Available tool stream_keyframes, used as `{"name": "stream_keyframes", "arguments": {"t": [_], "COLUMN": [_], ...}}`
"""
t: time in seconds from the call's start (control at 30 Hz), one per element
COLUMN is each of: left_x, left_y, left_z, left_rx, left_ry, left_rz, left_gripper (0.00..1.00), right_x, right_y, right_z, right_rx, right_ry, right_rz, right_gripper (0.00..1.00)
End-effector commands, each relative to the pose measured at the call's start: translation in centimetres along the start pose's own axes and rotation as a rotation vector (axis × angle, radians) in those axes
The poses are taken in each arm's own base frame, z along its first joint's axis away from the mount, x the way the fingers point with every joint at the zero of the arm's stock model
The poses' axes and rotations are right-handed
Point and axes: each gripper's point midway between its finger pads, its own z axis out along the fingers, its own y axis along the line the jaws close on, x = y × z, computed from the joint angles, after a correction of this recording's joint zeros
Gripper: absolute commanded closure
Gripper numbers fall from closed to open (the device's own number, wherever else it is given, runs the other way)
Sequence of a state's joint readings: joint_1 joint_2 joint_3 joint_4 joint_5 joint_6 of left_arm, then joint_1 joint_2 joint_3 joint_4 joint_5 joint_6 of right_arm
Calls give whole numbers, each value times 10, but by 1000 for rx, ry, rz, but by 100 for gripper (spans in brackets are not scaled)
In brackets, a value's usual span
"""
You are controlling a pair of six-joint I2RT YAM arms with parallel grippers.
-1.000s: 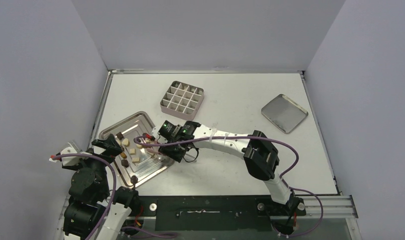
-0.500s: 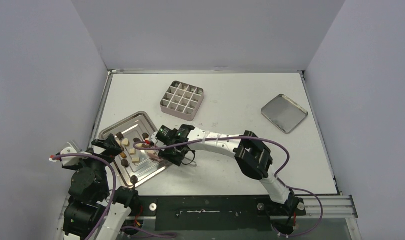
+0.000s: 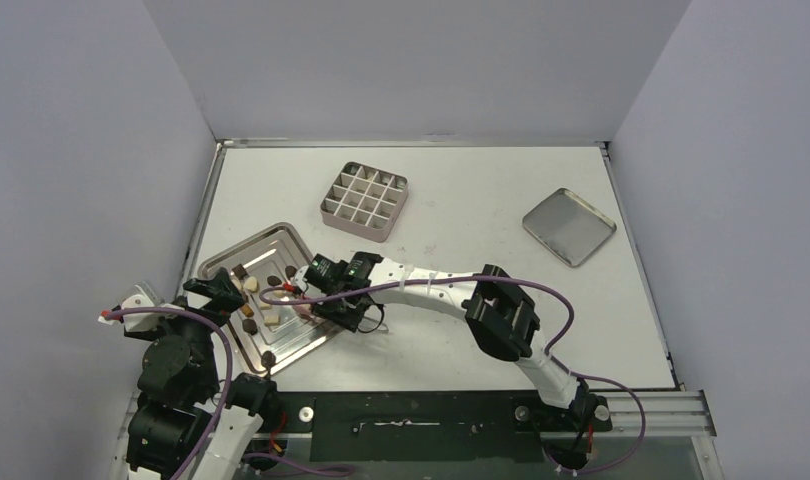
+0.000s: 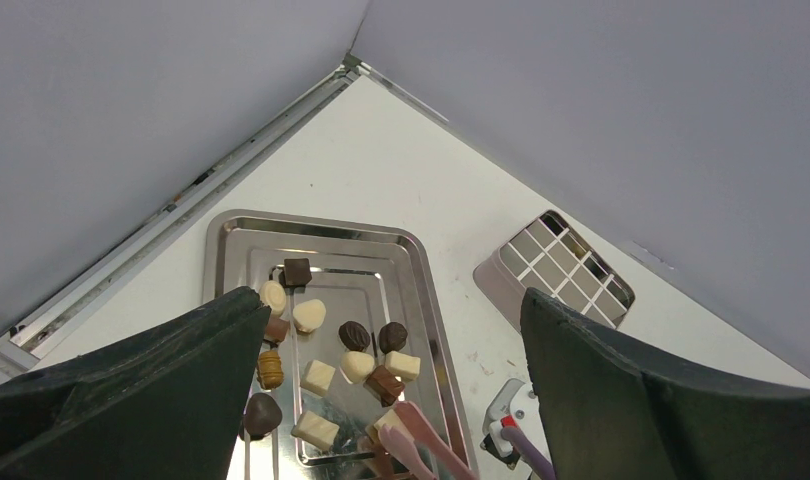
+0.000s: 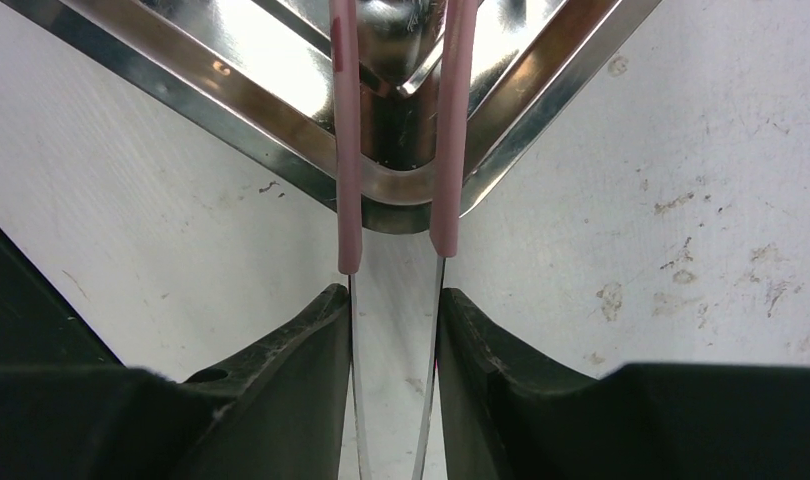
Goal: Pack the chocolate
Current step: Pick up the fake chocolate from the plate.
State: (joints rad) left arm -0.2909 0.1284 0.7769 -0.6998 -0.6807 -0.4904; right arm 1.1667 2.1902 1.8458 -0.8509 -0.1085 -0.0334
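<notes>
Right wrist view: your right gripper (image 5: 393,300) clamps the tongs (image 5: 446,150), tips reaching ahead over the tray (image 5: 231,110). Your left gripper (image 4: 391,300) hangs wide open, the chocolate (image 4: 308,315) lying in the tray just below it. The gridded tin (image 4: 556,265) beyond looks empty, so all packing remains.

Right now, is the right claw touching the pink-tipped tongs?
Touching. The right wrist view shows the right claw with both fingers pressed against the metal arms of the tongs.
</notes>
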Motion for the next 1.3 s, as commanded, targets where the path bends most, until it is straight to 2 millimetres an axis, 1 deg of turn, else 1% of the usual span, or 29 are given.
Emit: {"name": "stream_keyframes", "arguments": {"t": [0.0,0.1,0.3,0.43,0.57,0.93,1.03,1.17,1.27], "left_x": [-12,-12,-12,-12,-11,-12,-11,-11,-12], "left_y": [-2,-2,-3,-3,-3,-3,-3,-3,-2], "left_z": [-2,-2,-2,-2,-1,-2,-2,-2,-2], "left_rx": [4,5,4,6,6,8,6,7,7], "left_ry": [-33,-31,-30,-29,-28,-31,-30,-29,-31], "left_rz": [-27,-27,-25,-24,-23,-25,-24,-24,-25], "left_gripper": [3,3,3,3,3,3,3,3,3], "right_x": [-16,-19,-34,-39,-40,-37,-36,-30,-28], "right_y": [-5,-6,-1,-2,-5,-18,-25,-49,-65], "right_z": [-12,-17,-38,-50,-57,-65,-68,-74,-83], "right_rx": [48,50,27,25,19,10,20,55,71], "right_ry": [-38,-55,-133,-171,-194,-222,-228,-232,-247], "right_rz": [0,1,6,19,35,66,79,119,151], "right_gripper": [76,77,77,78,79,80,80,80,80]}}
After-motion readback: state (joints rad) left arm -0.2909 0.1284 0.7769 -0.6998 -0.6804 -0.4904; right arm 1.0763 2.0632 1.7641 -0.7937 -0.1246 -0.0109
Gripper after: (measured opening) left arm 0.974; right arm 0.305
